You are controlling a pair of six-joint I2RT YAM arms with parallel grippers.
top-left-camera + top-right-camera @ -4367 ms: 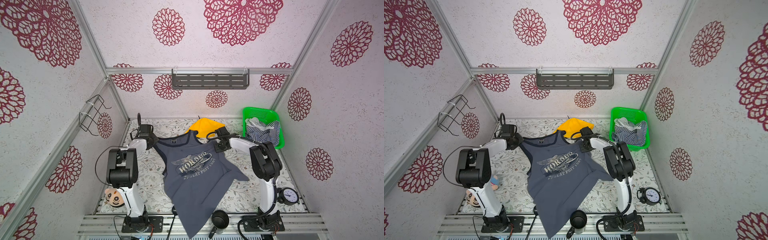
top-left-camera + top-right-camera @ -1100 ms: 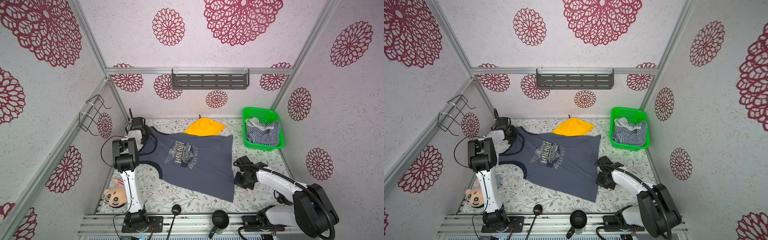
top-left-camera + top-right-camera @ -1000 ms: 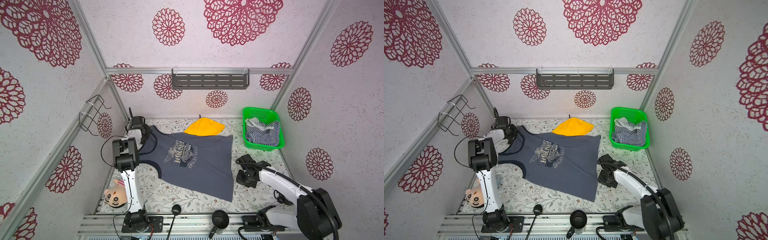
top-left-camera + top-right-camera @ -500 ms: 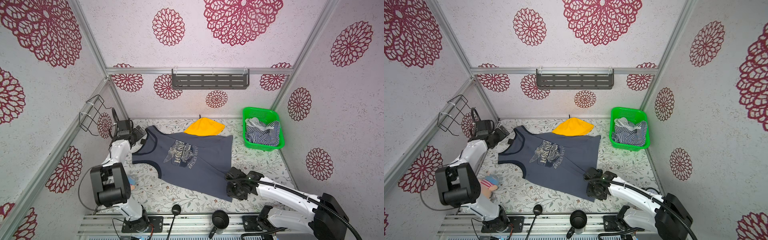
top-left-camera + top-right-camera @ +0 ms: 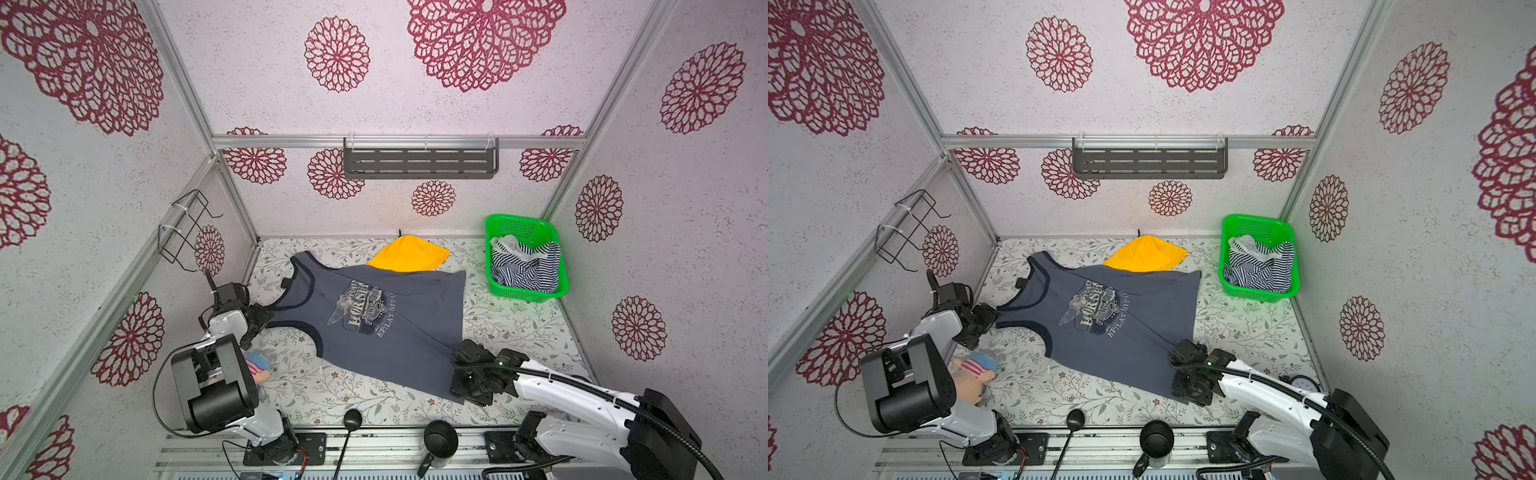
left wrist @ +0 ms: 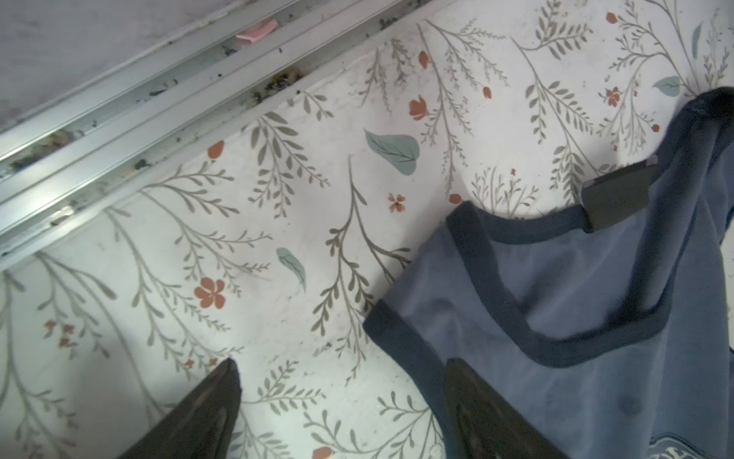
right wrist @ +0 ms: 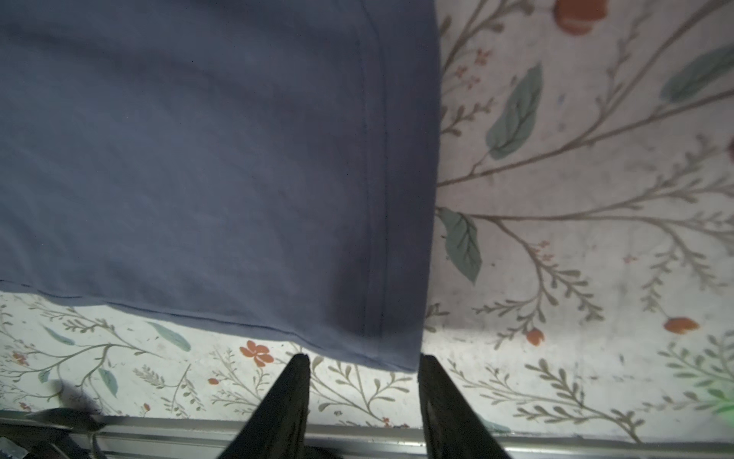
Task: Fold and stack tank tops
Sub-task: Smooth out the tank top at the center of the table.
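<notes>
1 grey-blue tank top point(image 5: 374, 328) lies crosswise — straps leftward, hem rightward.

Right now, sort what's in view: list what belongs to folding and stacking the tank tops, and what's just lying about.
Belongs to the job:
- grey-blue tank top, spread out
- striped tank top, bundled in the green basket

Just lying about:
- yellow hat
- plush doll
- black mug
- black ladle
- small clock

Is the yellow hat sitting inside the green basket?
No, the yellow hat lies on the table at the back, touching the grey tank top, while the green basket holds a striped top.
</notes>
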